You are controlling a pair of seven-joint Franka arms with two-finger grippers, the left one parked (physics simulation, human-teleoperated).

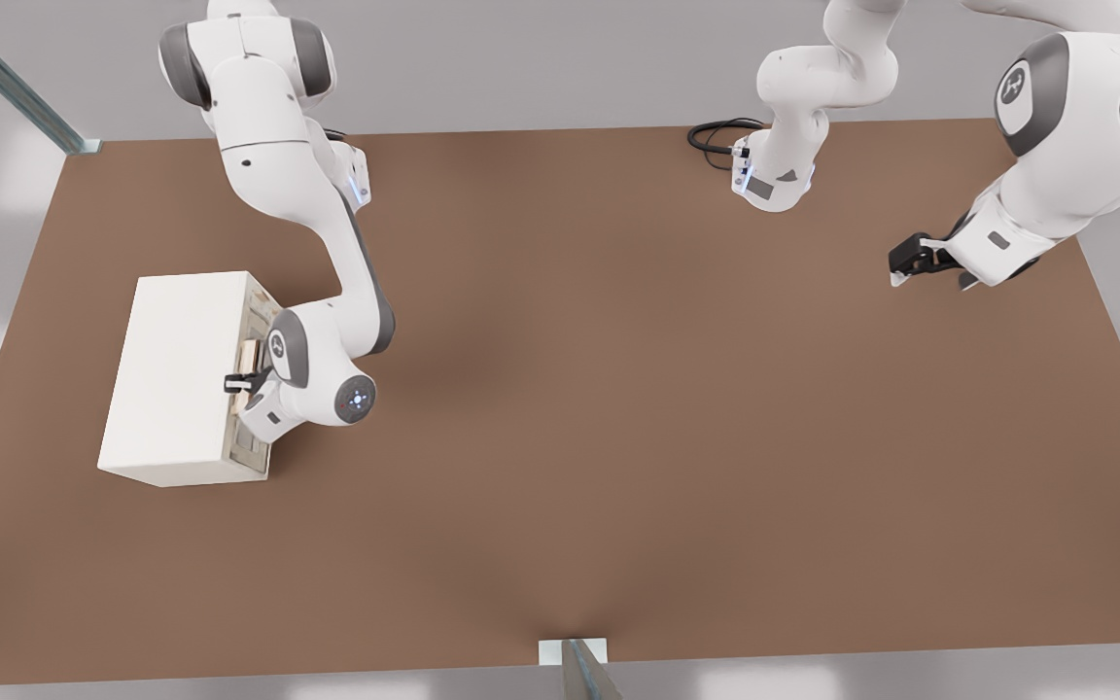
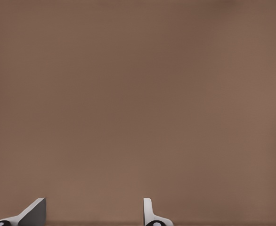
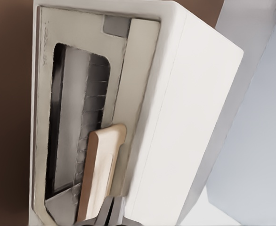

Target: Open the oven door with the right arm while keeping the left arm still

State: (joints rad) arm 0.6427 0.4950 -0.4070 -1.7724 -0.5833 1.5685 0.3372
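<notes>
Item 1: pale beige bar handle [image 3: 100,174], closest thing in my right wrist view, standing proud of the oven door [image 3: 81,117] beside its greyish window [image 3: 77,127].

Item 2: oven door, cream-framed, flush in the front of the white box oven [image 1: 176,374]; it looks shut from here.

Item 3: oven, seated on the brown bench [image 1: 618,437] toward the front view's left, door face turned to the front view's right.

Item 4: right arm [image 1: 327,253], reaching down to that door face.

Item 5: gripper [image 1: 241,381], black, at the handle; I see its jaws at about the middle of the bar, but I cannot tell whether they are clamped on it or apart.
</notes>
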